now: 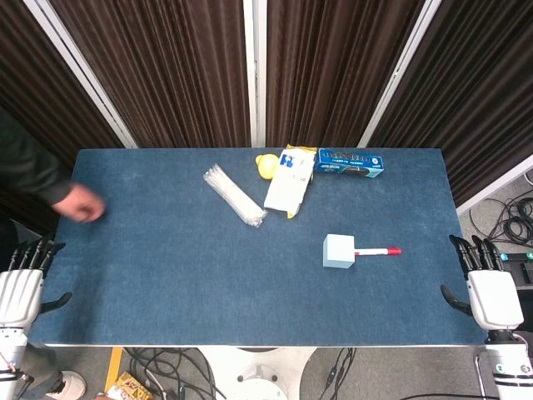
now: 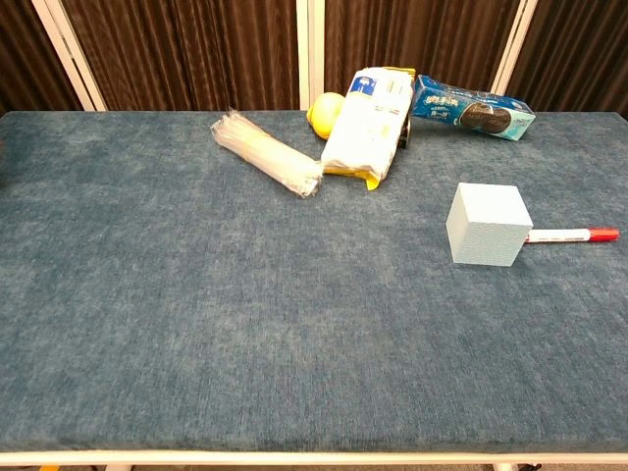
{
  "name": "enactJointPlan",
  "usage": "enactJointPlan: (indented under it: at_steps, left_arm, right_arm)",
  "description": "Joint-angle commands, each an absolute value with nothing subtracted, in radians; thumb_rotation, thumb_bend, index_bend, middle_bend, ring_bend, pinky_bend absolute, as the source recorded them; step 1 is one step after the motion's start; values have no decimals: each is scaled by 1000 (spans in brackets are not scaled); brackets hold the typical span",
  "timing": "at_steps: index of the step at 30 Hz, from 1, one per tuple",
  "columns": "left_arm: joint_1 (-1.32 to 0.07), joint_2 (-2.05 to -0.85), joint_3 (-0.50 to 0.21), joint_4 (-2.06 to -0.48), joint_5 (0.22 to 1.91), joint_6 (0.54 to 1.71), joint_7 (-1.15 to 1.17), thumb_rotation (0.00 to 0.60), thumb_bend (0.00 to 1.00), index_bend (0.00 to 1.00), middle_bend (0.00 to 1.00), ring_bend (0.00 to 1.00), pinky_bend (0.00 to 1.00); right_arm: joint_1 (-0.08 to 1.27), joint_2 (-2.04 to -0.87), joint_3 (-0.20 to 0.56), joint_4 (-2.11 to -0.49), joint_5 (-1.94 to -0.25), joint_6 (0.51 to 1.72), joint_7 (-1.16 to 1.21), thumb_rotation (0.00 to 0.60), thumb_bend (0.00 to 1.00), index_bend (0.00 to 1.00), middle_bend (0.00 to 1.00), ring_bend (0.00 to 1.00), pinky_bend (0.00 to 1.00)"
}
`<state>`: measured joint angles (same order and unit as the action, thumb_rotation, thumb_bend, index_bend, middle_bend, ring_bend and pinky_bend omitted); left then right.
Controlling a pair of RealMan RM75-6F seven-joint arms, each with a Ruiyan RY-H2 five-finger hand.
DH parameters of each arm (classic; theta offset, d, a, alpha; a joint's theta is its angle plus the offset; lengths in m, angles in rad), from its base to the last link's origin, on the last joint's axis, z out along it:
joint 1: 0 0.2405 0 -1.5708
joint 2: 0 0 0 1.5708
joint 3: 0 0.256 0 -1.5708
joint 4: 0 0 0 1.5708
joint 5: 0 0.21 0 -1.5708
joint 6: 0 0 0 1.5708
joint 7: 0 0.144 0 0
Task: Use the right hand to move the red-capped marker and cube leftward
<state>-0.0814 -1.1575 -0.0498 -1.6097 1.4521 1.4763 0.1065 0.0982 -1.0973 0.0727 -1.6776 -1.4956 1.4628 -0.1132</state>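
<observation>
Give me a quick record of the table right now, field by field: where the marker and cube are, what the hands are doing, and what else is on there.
cube: pale blue cube, right of table centre
marker: red-capped marker lying flat, cap pointing right, other end at the cube's right side
right hand: right hand off the table's right edge, holding nothing
left hand: left hand off the left edge, holding nothing
far side: blue cookie pack, white pouch, yellow item, clear plastic bundle
table: blue table
person: human hand on the left part
task progress: not started
</observation>
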Motion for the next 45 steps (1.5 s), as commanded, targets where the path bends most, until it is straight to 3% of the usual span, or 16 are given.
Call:
enactJointPlan:
  at_steps: [1,13,17,23,26,34,45]
  left_arm:
    - [-81,-1158,-50,-1608,1453,1478,105,600,51,219,155,123,97]
    - [-78,-1158,-47,-1610,1464,1489,102,600,50,219,155,123,97]
    - [-77,-1159,-48,-1610,1463,1491,101,600,50,219,154,123,97]
    - [-73,-1160,-46,-1605,1467,1497,94,600,51,219,155,123,97]
    - [-68,-1161,-44,-1603,1465,1500,91,600,50,219,155,123,97]
    - [-62,-1162,-41,-1601,1459,1500,89,600,50,219,155,123,97]
    - [-64,-1164,-40,-1596,1456,1491,92,600,50,219,155,123,97]
  right_arm:
    - [97,-1097,72,-1678,-1495,1463,-112,600,176,0,127,0,0]
    - [79,-1095,66,-1675,-1511,1498,-103,600,176,3,136,0,0]
    - [99,-1101,79,-1672,-1503,1476,-120,600,176,45,177,0,0]
    - [194,-1146,137,-1641,-1430,1356,-196,600,176,268,342,31,49]
    - [255,-1180,160,-1602,-1370,1260,-229,600,176,339,363,63,77]
    - [390,-1312,171,-1417,-1237,1029,-290,600,176,373,363,64,82]
    - [491,-1496,144,-1191,-1223,920,-321,600,176,422,359,65,82]
